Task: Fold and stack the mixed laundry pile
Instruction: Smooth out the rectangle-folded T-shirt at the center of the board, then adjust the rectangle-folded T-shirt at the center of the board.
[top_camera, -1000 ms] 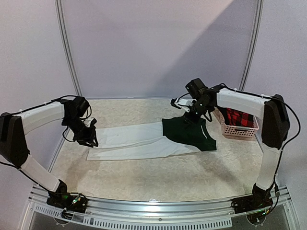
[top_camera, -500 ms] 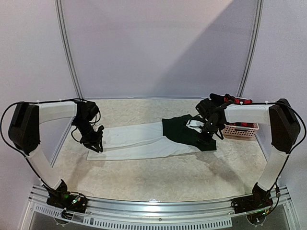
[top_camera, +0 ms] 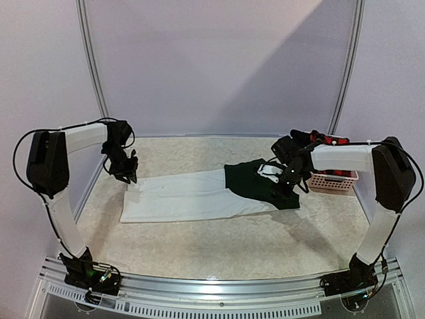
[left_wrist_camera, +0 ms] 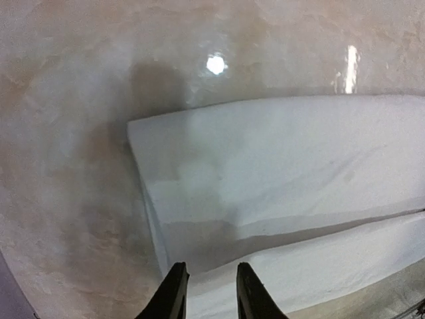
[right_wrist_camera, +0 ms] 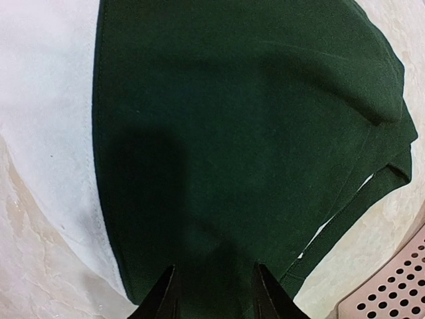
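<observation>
The mixed laundry pile [top_camera: 219, 193] lies spread out across the middle of the table [top_camera: 219, 246], not stacked. The left gripper [left_wrist_camera: 211, 267] hangs over the left end of the long white cloth [left_wrist_camera: 279, 159]. Its fingers stand a narrow way apart and nothing is between them. The right gripper [right_wrist_camera: 214, 268] is low on the dark green garment [right_wrist_camera: 232, 119], which overlaps the right end of the white cloth. Its fingers are apart with green fabric between them, and I cannot tell if they pinch it. Near the garment, on the right, stands the pink basket [top_camera: 332, 184] with the red-and-black checked shirt [top_camera: 339, 174] inside.
</observation>
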